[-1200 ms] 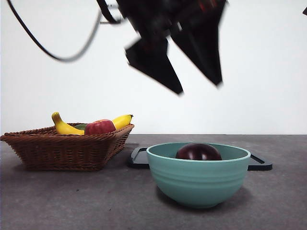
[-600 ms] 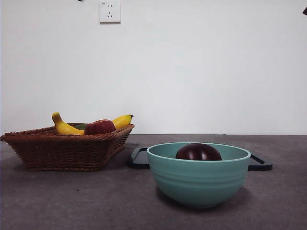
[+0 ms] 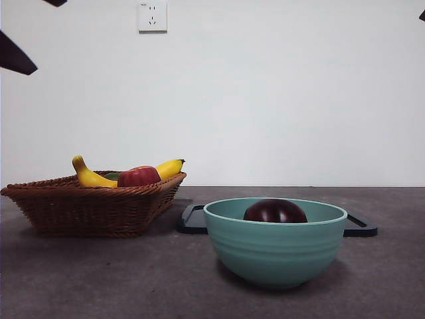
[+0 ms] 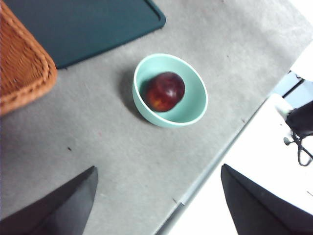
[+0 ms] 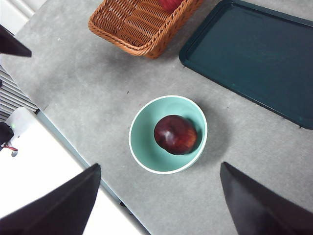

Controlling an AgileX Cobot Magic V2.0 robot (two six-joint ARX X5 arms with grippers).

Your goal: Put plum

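Observation:
The plum (image 3: 275,211), dark purple and glossy, lies inside the teal bowl (image 3: 275,256) at the table's front centre. From high above, the left wrist view shows the plum (image 4: 165,91) in the bowl (image 4: 193,115), far beyond my left gripper (image 4: 156,205). That gripper is open and holds nothing. My right gripper (image 5: 159,200) also hangs high over the plum (image 5: 175,134) and bowl (image 5: 142,152), open with nothing in it. The front view shows only black arm tips (image 3: 13,56) at its top corners.
A wicker basket (image 3: 93,206) at the left holds a yellow banana (image 3: 89,176) and a red apple (image 3: 138,177). A dark tray (image 3: 192,222) lies flat behind the bowl. The right wrist view shows the table's edge (image 5: 73,147) close to the bowl.
A second ago an open gripper hung large above the bowl. It has swung left, leaving only its two black tips at the front view's top left. The plum has not moved.

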